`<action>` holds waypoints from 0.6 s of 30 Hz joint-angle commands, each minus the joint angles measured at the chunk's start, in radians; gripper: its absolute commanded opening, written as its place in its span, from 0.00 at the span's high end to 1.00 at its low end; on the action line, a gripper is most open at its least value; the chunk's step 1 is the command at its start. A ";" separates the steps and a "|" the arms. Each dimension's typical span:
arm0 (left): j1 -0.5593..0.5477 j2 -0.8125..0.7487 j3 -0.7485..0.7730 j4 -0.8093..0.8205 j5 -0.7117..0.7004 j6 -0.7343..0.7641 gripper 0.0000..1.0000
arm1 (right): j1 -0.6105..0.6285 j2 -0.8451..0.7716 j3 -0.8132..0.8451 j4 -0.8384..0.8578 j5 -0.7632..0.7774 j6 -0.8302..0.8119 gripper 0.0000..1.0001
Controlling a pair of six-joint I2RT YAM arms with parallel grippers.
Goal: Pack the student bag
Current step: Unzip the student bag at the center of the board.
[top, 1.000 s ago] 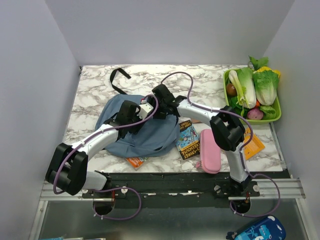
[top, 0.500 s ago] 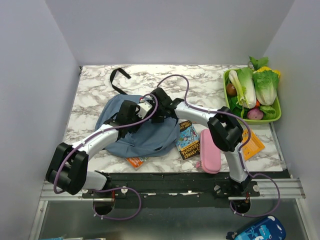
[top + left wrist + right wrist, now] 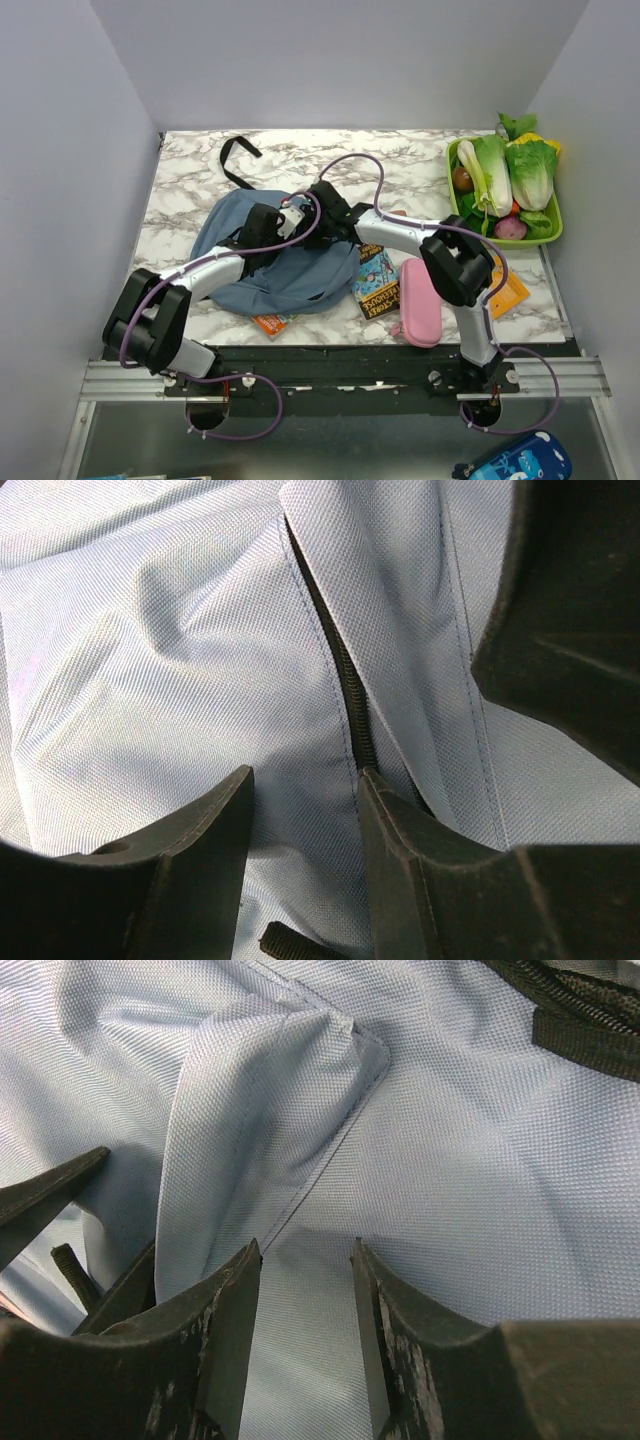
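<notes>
Left fingers [image 3: 200,850] apart, pressed on student bag [image 3: 280,272] fabric beside zipper [image 3: 345,690]. Right fingers [image 3: 225,1330] apart, straddling seam fold [image 3: 270,1110]. Grip unclear for both. Bag flat on desk [image 3: 190,185]. Right of bag: book [image 3: 376,280], pink pencil case [image 3: 420,300].

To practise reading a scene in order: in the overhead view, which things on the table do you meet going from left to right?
Bag → book → pink case → vegetable tray.
</notes>
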 commanded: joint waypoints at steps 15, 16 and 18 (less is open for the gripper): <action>0.015 -0.017 0.015 -0.002 -0.090 0.019 1.00 | 0.010 -0.022 -0.156 -0.048 0.039 0.002 0.51; 0.021 -0.026 0.024 -0.008 -0.085 0.019 1.00 | 0.010 -0.023 -0.159 -0.046 0.039 0.002 0.51; 0.058 -0.057 0.044 -0.031 -0.055 -0.002 1.00 | 0.010 -0.025 -0.176 -0.040 0.042 0.002 0.52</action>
